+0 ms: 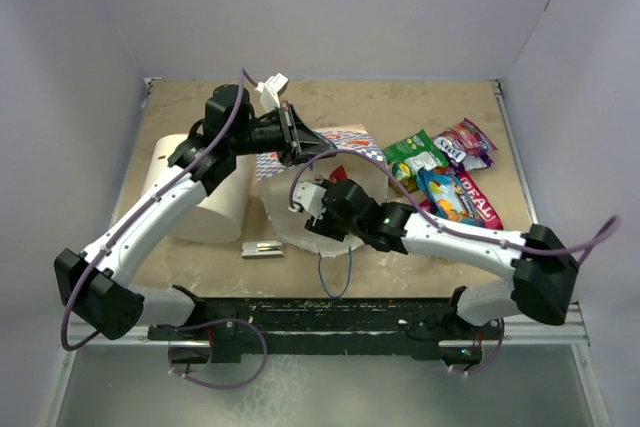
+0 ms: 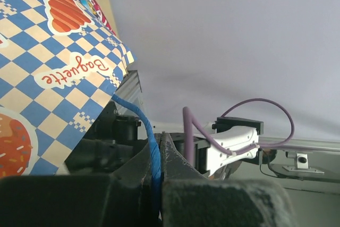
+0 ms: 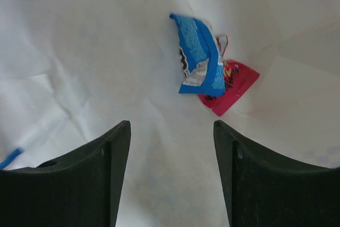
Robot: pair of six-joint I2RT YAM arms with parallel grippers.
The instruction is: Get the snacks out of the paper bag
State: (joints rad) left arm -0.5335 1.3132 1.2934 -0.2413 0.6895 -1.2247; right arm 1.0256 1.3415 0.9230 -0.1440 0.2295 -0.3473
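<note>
The paper bag (image 1: 350, 139) lies on its side in the middle of the table, its mouth toward the arms. My left gripper (image 1: 295, 142) is shut on the bag's blue string handle (image 2: 151, 147), holding up the checkered side (image 2: 58, 73). My right gripper (image 1: 310, 202) is open and empty inside the bag's mouth. In the right wrist view, a blue snack packet (image 3: 199, 59) lies over a red one (image 3: 234, 86) on the cream interior, ahead of the open right gripper (image 3: 171, 126). Green (image 1: 415, 154), purple (image 1: 465, 142), blue-orange (image 1: 447, 197) and red (image 1: 478, 197) packets lie on the table at right.
A plain white cylinder (image 1: 210, 192) lies left of the bag, under the left arm. A small grey metal clip (image 1: 262, 248) lies in front of it. The bag's other blue string handle (image 1: 335, 277) loops toward the front edge. Walls close in the table on three sides.
</note>
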